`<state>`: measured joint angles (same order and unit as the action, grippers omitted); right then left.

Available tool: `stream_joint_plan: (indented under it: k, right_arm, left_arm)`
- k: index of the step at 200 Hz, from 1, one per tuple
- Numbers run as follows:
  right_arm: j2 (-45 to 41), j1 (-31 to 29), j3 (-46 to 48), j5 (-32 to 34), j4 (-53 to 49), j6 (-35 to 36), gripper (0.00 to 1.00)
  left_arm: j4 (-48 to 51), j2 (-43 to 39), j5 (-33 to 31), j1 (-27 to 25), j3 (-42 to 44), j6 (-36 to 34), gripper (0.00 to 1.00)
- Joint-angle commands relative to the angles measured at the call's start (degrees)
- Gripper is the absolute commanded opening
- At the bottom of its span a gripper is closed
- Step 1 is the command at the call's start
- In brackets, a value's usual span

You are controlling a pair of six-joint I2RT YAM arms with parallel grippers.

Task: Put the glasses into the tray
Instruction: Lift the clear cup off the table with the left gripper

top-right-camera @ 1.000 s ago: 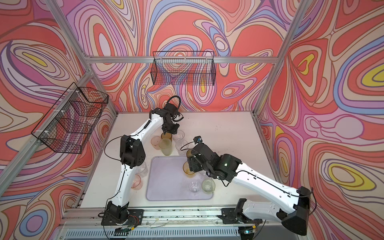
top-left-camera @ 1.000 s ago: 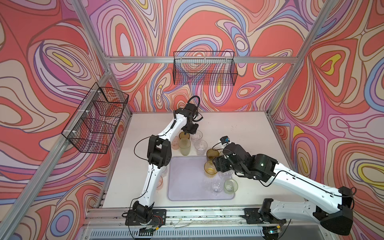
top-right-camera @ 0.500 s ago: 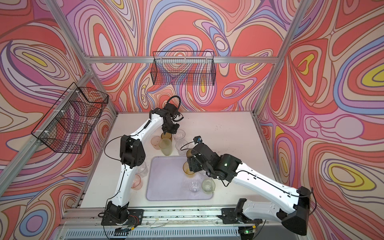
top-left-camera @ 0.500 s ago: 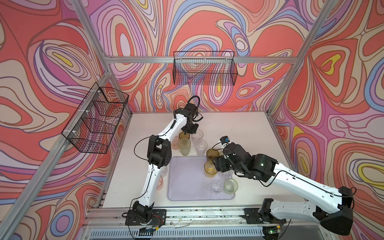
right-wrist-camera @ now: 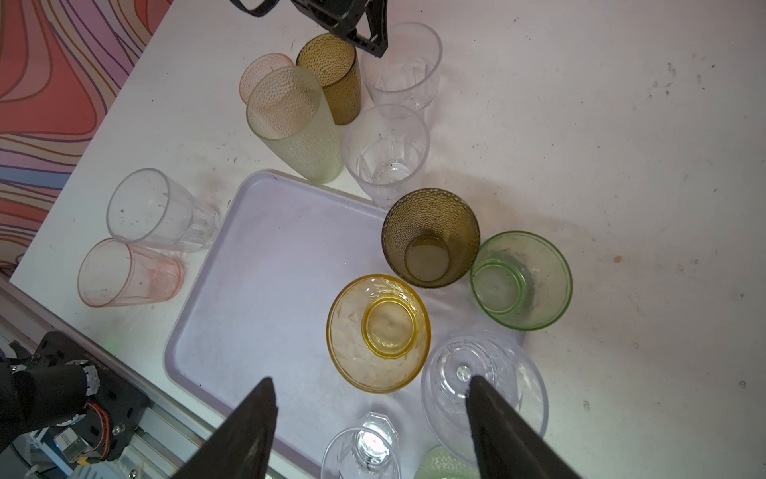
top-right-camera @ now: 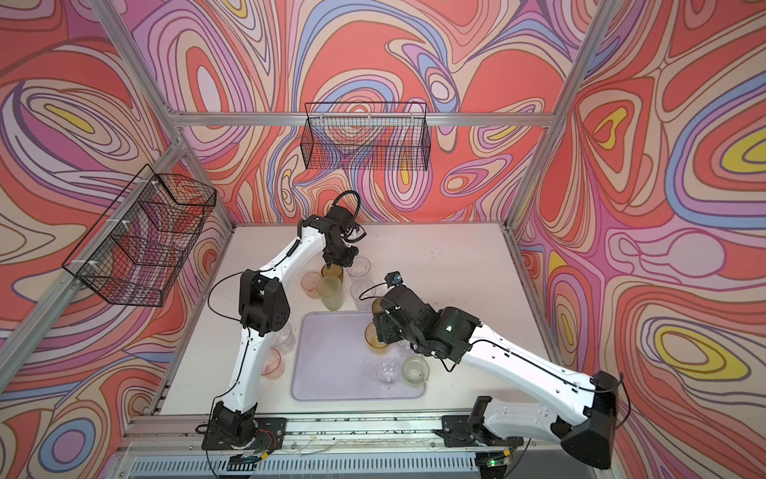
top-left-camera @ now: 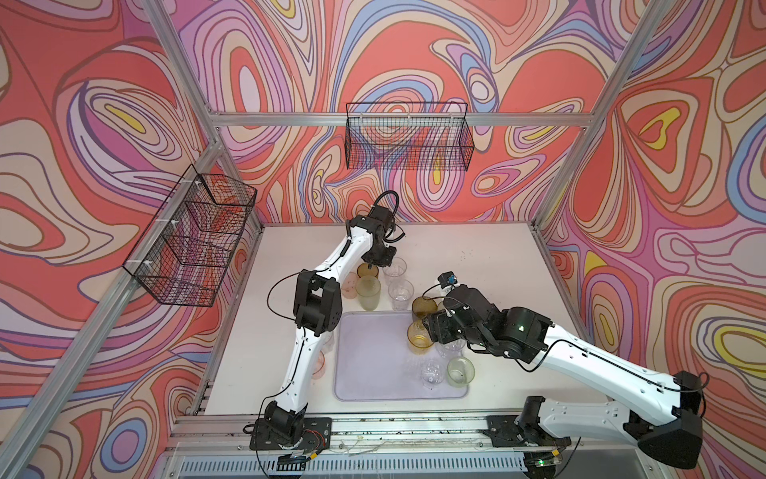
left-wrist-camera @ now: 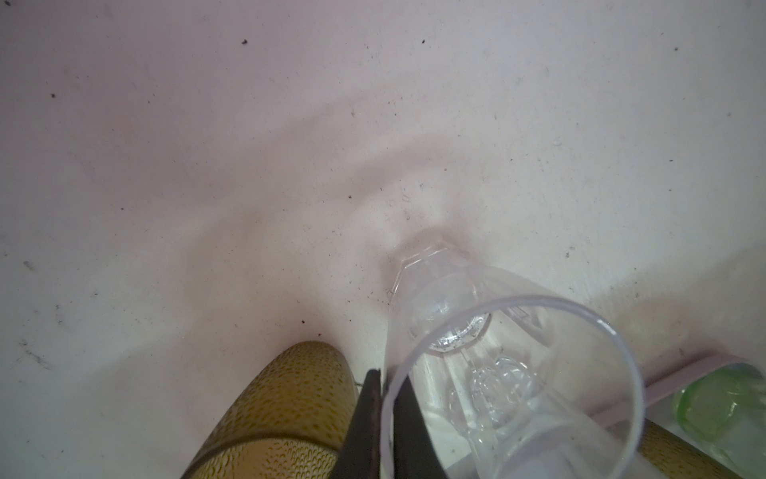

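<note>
Lifting is the step we judge to be in hand: the left end effector (left-wrist-camera: 387, 383) is pinched shut on the rim wall of the far clear tumbler (top-left-camera: 394, 267), with one of its fingers (left-wrist-camera: 364, 419) outside the wall and the other inside. That tumbler stands at the back of the table (right-wrist-camera: 580, 124), well apart from the tray (right-wrist-camera: 265, 265). To do it well we would rise straight up, since the tall olive tumbler (left-wrist-camera: 286, 398) stands just beside the grip and a one-wall pinch lets a glass swing. Then we would carry it upright past the tall pale green tumbler (right-wrist-camera: 290, 120) and set it on the tray's bare half. The right end effector (right-wrist-camera: 369, 381) hangs wide open and empty above the amber glass (right-wrist-camera: 379, 331). We count thirteen glasses (right-wrist-camera: 385, 149): five clear, three green, two pink, two olive, one amber. Four stand plainly in the tray: the amber one, two clear, one pale green. A short olive glass (right-wrist-camera: 431, 240) and a low green glass (right-wrist-camera: 520, 280) sit at its far corner; whether inside the rim we cannot tell. Seven stand on the table. We count one tray and two wire baskets (top-left-camera: 408, 137) on the walls.
</note>
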<state>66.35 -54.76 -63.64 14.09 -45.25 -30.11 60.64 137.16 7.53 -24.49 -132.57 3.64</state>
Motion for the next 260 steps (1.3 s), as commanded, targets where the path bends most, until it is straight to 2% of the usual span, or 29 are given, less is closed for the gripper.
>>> stream_joint_plan:
  k: [1, 163, 260]
  right_arm:
    - [0.4, 0.2, -0.2, 0.3, 1.0, 0.0, 0.75]
    - [-1.2, 0.3, -1.5, 2.5, 0.3, 0.2, 0.73]
    - [-2.6, 0.2, -0.6, 4.0, 0.9, 0.5, 0.73]
  left_arm:
    - [0.6, -4.5, -0.2, 0.0, -1.5, 0.8, 0.00]
    - [7.2, -14.9, -1.1, -0.3, -2.0, 5.0, 0.00]
    - [12.6, -23.9, -3.0, -2.0, 1.3, 6.6, 0.00]
